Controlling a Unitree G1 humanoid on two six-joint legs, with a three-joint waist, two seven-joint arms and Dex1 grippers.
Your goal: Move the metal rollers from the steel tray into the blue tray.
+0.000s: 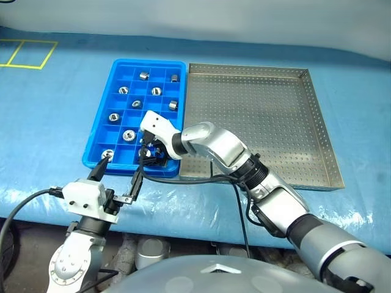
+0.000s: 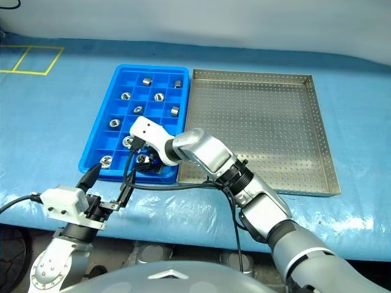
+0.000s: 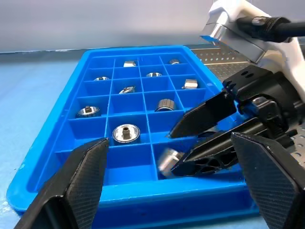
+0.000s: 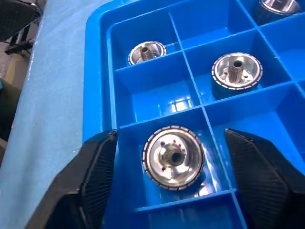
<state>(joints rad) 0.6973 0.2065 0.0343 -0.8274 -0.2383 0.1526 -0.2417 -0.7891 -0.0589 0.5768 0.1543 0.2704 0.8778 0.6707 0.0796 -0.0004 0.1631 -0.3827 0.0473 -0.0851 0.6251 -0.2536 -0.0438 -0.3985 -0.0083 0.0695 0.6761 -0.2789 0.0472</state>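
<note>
The roller (image 4: 173,158) lay in a near-row compartment of the blue tray (image 1: 101,137), at lower centre of the right wrist view, its hollow axis pointing up at the camera. Your right gripper (image 1: 148,151) stood released, one finger on each side of it and clear of it. The left gripper (image 1: 120,174), also spread wide, hovered at the tray's near edge. The steel tray (image 1: 263,116) at frame right held no rollers.

We see a blue plastic sheet (image 1: 55,104) covering the whole work surface (slightly creased and glossy near its front edge). Yellow tape lines (image 1: 27,53) form a rectangular outline on the sheet at its far left corner. A pale wall (image 1: 244,18) stands behind.
</note>
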